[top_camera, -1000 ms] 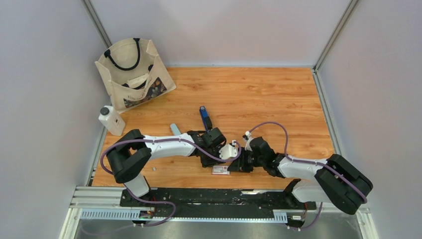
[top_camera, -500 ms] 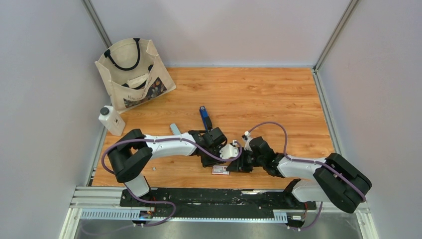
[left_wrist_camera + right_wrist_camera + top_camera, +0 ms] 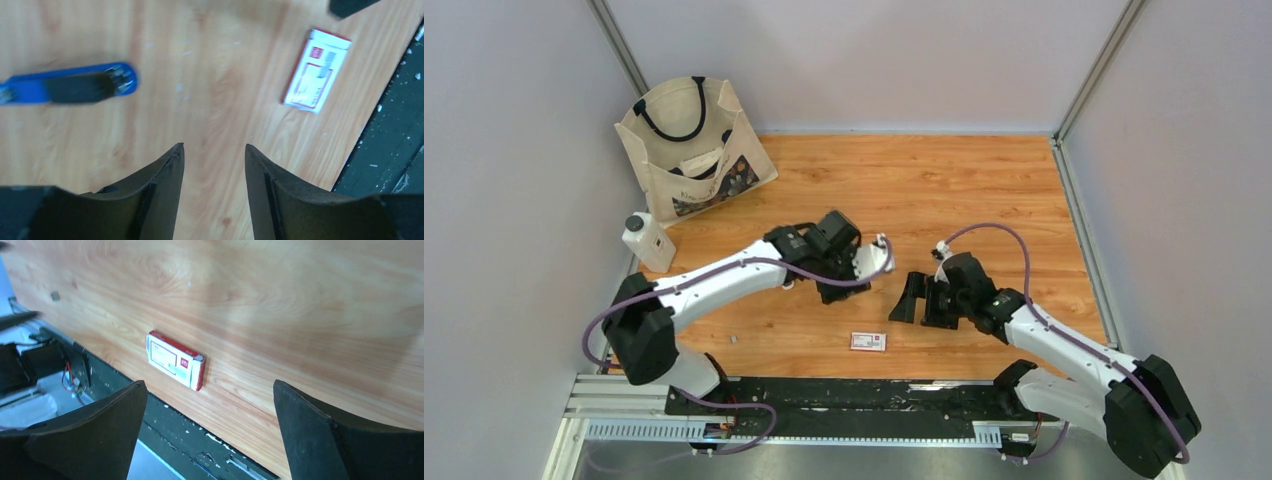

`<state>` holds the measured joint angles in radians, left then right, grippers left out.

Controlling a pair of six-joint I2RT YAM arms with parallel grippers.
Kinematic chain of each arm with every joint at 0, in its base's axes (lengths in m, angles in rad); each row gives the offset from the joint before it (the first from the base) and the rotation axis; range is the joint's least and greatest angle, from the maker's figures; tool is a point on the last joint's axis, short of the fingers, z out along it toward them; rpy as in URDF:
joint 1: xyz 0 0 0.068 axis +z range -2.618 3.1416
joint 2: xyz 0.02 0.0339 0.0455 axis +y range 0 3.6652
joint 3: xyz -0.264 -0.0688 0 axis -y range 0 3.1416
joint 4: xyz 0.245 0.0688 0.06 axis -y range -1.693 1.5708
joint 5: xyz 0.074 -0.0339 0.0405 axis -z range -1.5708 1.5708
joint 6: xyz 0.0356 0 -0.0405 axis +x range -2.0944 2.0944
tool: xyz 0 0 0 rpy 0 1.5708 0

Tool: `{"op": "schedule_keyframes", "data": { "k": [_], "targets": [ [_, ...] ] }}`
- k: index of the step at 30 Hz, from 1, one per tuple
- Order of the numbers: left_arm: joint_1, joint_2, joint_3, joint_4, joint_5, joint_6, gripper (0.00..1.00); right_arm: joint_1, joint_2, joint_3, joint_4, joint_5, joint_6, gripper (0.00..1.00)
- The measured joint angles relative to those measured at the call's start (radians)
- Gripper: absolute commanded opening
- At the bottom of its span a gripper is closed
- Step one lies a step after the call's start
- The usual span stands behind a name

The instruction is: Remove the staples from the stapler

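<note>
My overhead camera looks down on the whole table [image 3: 984,190] from its near side, both wrist cameras face it from close (the right one tilted toward the near edge), all three share the red-and-white box [image 3: 868,341].

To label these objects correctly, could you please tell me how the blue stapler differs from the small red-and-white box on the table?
The blue stapler is a long, narrow bar with a black middle section, while the red-and-white box is a short, flat rectangle with printed labelling. The box lies close to the table's dark near edge and the stapler lies farther in. Both rest flat on the wooden table, and neither is gripped.
</note>
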<state>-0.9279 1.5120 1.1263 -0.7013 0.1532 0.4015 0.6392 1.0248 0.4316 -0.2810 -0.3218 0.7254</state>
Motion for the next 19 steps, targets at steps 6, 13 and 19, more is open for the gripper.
{"op": "schedule_keyframes", "data": {
  "k": [6, 13, 19],
  "targets": [
    [0.223, -0.132, 0.176, -0.169, 0.007, -0.008, 0.64, -0.038, -0.008, 0.208, -0.246, 0.135, -0.082, 1.00],
    [0.478, -0.396, 0.179, -0.309, 0.007, 0.004, 0.73, -0.039, 0.105, 0.502, -0.404, 0.240, -0.185, 1.00],
    [0.742, -0.419, 0.129, -0.459, 0.099, 0.036, 0.68, -0.039, 0.150, 0.612, -0.475, 0.270, -0.242, 1.00]
  ]
}}
